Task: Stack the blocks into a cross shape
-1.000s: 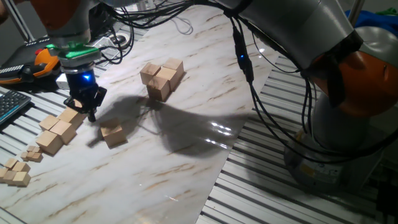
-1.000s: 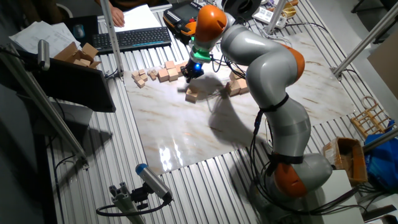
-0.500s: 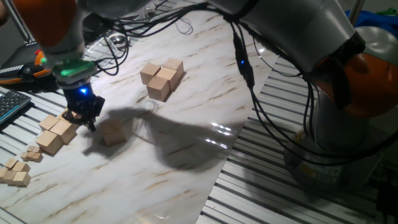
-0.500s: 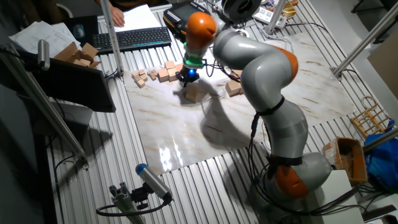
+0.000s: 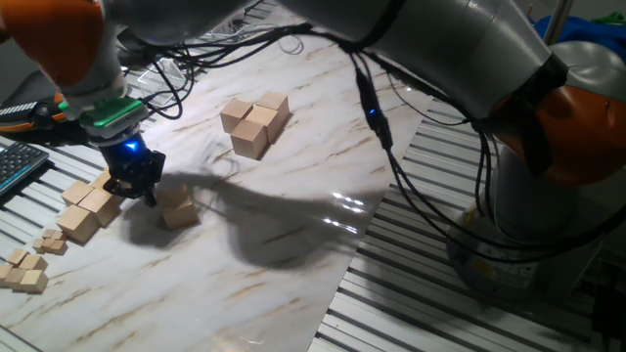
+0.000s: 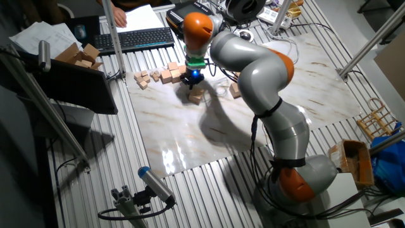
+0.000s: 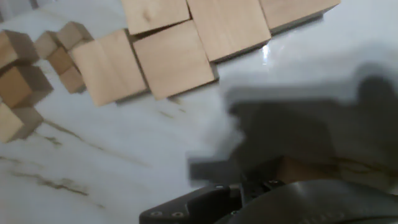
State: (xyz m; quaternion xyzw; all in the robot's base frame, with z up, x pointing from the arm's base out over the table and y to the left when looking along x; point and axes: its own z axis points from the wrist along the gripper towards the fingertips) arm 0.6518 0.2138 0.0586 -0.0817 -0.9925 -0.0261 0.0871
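A cluster of light-tan wooden blocks stands stacked together at the middle back of the marble board; in the other fixed view the arm partly hides this cluster. One loose block lies apart at the left and also shows in the other fixed view. My gripper is low over the board just left of this loose block, between it and the joined row, with nothing visibly held. It also shows in the other fixed view. In the hand view only a dark blurred finger shows at the bottom.
A row of joined tan cubes lies at the board's left edge, large in the hand view. Small cubelets lie beyond it. A keyboard and cables are nearby. The board's edge meets slatted table.
The gripper has come lower, closer to the joined row and beside the loose block. The blocks have stayed put.
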